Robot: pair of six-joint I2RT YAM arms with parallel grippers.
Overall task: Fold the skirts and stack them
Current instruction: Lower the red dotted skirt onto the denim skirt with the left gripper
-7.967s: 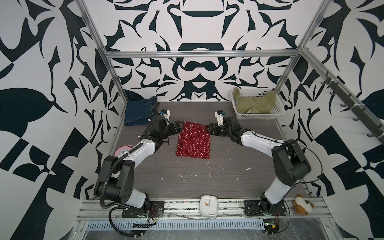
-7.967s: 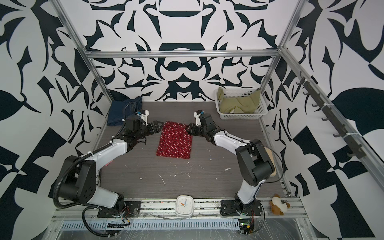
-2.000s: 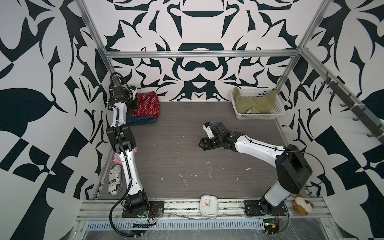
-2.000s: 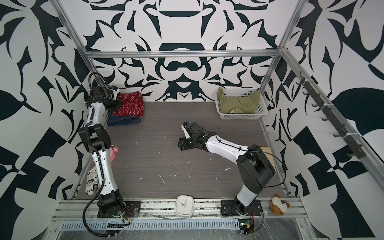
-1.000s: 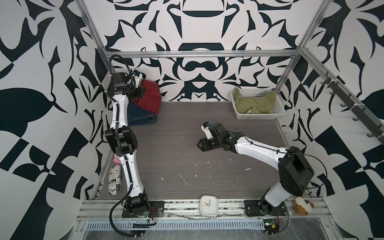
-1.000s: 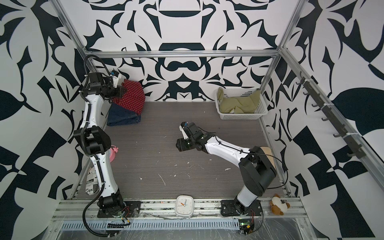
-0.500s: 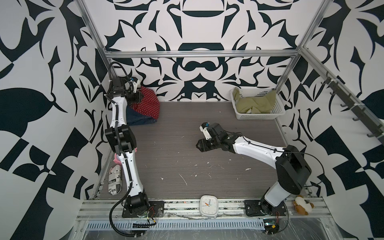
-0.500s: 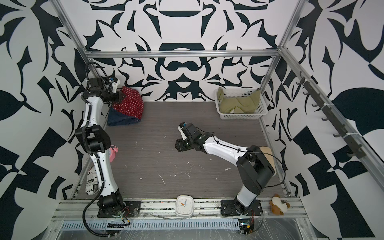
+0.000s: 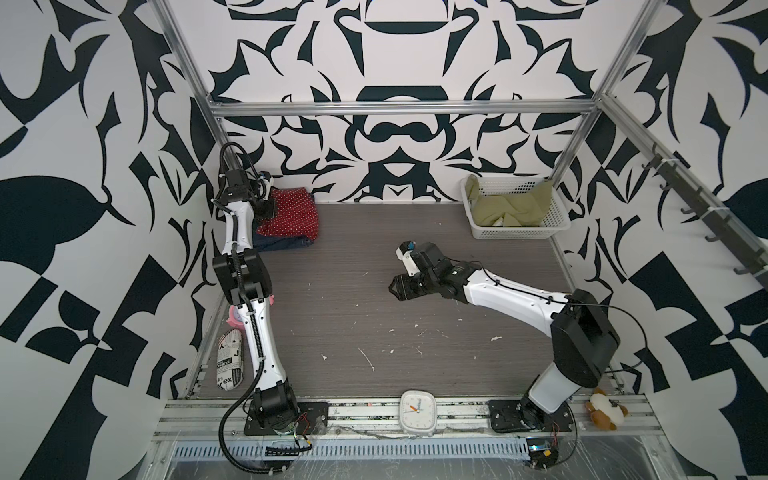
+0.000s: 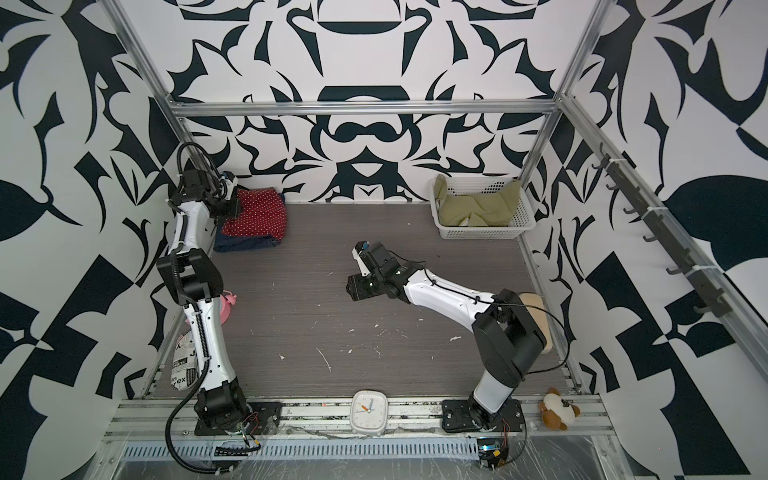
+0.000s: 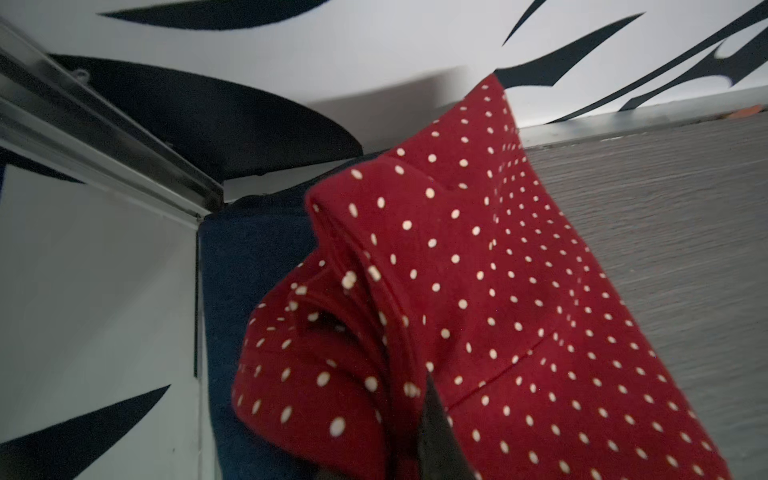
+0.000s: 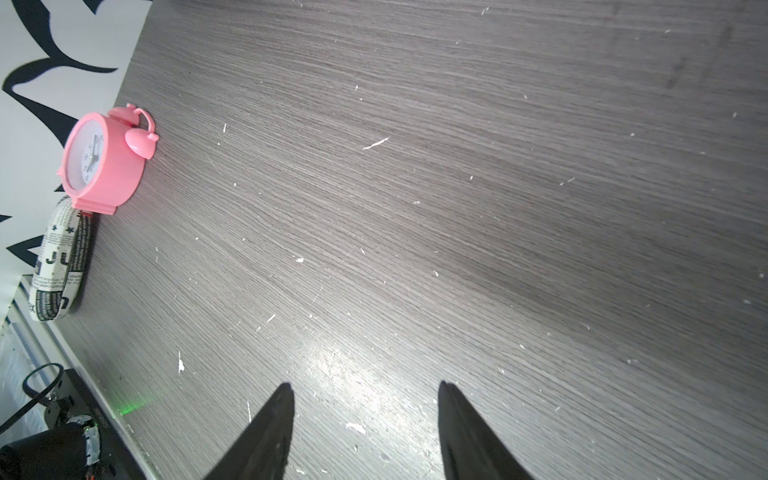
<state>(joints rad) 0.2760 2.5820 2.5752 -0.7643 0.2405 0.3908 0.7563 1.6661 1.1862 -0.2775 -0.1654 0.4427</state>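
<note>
My left gripper (image 9: 265, 207) pinches one edge of the red skirt (image 9: 293, 212), white polka dots, folded, bunched up at my fingers. It rests on the folded dark blue denim skirt (image 9: 282, 243) just below. The olive-green skirt (image 9: 513, 203) lies crumpled well apart from that hand, in a white basket (image 9: 515, 235).

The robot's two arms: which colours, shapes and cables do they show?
The left arm and right arm have white tube-like links with bulky black joints. A black cable runs along each. The right pincer has two black, pointed fingers; the left pincer is black too.
</note>
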